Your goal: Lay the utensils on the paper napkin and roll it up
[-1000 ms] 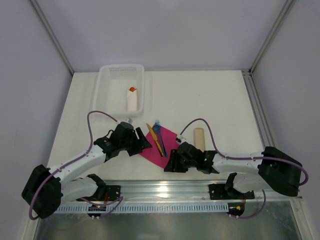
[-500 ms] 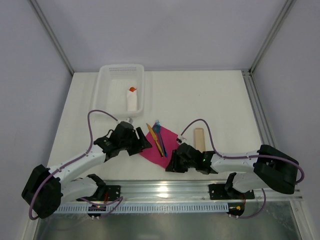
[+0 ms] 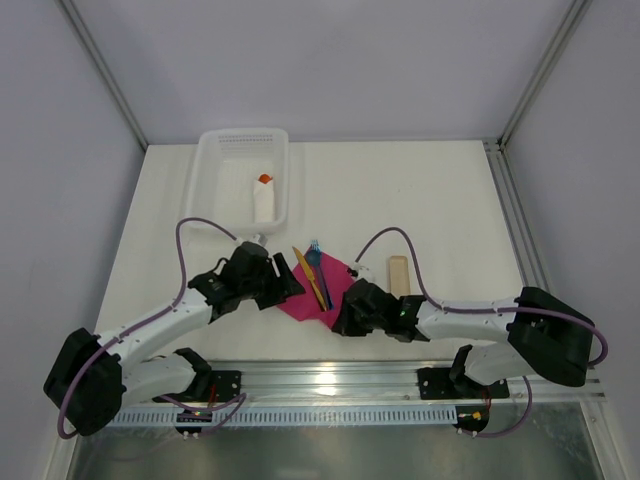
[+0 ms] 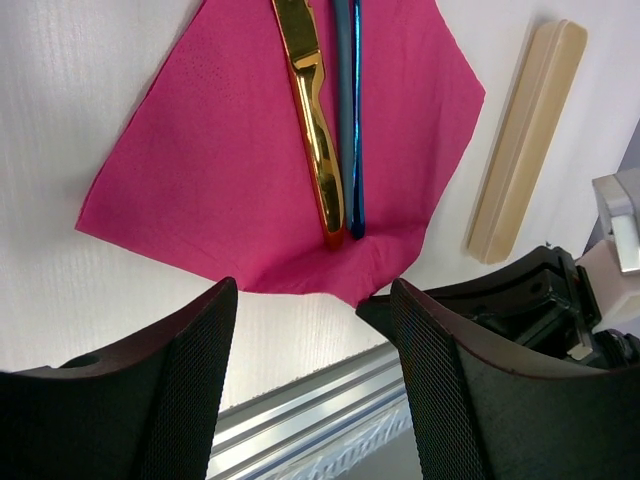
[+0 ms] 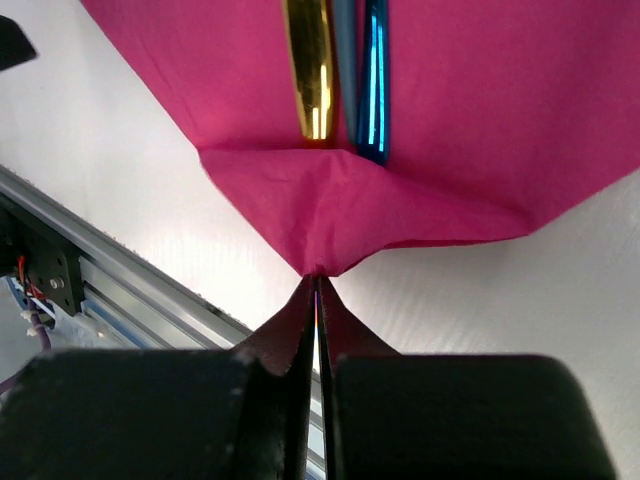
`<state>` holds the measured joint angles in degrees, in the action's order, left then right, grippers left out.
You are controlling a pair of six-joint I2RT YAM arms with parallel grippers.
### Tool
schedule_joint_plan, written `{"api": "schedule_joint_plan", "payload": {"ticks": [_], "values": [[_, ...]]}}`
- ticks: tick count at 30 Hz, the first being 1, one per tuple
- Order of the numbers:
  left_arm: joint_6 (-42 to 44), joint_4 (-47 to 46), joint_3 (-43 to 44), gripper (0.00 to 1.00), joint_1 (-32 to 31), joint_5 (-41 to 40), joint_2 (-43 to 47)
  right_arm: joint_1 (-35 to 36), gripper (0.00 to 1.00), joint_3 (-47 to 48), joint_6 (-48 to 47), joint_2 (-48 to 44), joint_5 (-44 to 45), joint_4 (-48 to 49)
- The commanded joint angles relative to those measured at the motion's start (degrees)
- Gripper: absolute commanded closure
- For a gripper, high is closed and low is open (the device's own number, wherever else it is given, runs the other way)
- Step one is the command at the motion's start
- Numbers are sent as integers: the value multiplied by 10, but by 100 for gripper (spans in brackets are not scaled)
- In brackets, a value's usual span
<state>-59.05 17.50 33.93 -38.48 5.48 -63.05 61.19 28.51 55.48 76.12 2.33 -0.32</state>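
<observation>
Your right pincer [image 5: 317, 283] is clamped on the thin magenta paper napkin [image 5: 500, 110] at its corner toward the worktop [image 5: 110, 160] front edge, likely to fold it over the slim metal utensils [image 5: 308, 70]; your left pincer [image 4: 312, 300] stands apart.

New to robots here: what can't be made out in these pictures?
Left wrist view: the top edge cuts the heads off the utensils, so the blue ones can't be told apart.
Top view: the right claw has its tips, and the napkin corner they pinch, hidden under its wrist.
Right wrist view: top edge leaves only handle ends.
</observation>
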Motion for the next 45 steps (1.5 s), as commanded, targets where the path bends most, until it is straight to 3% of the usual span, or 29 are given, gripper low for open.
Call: {"api": "schedule_joint_plan", "payload": {"ticks": [1, 7, 13, 26, 45], "values": [[14, -11, 14, 36, -5, -20, -5, 3, 96, 37, -36, 2, 29, -1], [17, -13, 13, 39, -9, -24, -15, 4, 96, 76, -51, 11, 63, -46], [12, -16, 8, 49, -27, -30, -19, -2, 96, 100, -70, 39, 73, -46], [-24, -47, -12, 83, -99, -43, -39, -4, 91, 117, -89, 33, 116, -64], [-45, -119, 31, 89, -130, -18, -160, -23, 87, 131, -126, -6, 139, -93]]}}
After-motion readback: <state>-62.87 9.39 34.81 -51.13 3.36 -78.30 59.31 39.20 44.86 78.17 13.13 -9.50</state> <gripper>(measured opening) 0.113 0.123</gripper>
